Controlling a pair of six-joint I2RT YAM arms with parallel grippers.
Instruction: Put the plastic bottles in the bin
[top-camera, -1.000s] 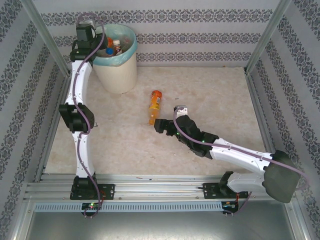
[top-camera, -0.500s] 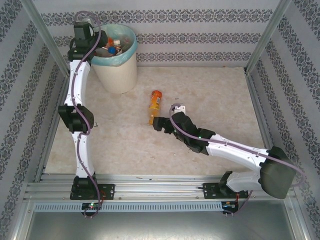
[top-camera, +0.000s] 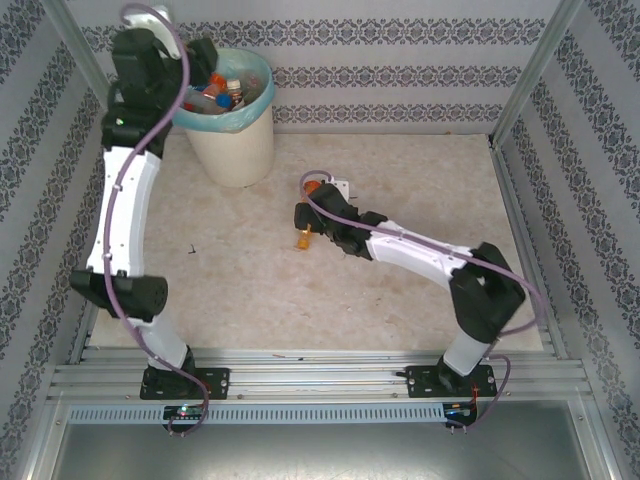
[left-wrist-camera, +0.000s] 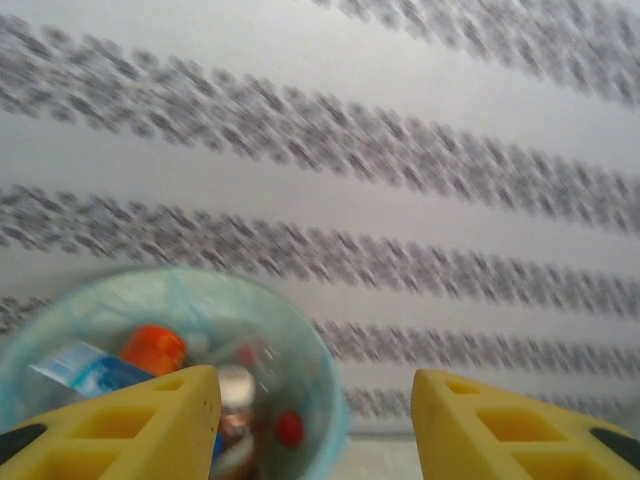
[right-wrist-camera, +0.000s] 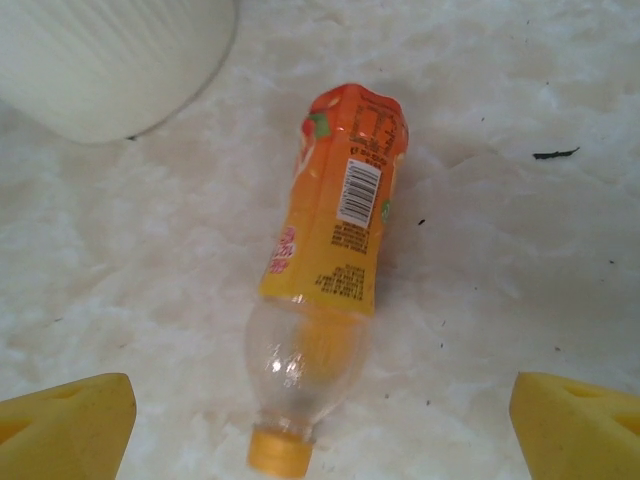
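Presently we find the right gripper (right-wrist-camera: 320, 425) spread wide and empty; the orange bottle (right-wrist-camera: 335, 240) ahead seems light and slippery, so take its labelled middle.

Bare table (top-camera: 420, 180) lies open right and near of the 1 orange bottle (right-wrist-camera: 335, 260), which lies flat between the wide-spread fingers of the right gripper (right-wrist-camera: 320, 430). Far left, the bin (top-camera: 235, 140) blocks passage. Bottles (top-camera: 222, 88) crowd its mouth under the left gripper (left-wrist-camera: 315, 425), whose jaws stand apart, empty.

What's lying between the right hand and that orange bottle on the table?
Nothing visible. The orange bottle lies on its side on the bare table, straight ahead of the open right hand, with its cap nearest the hand.
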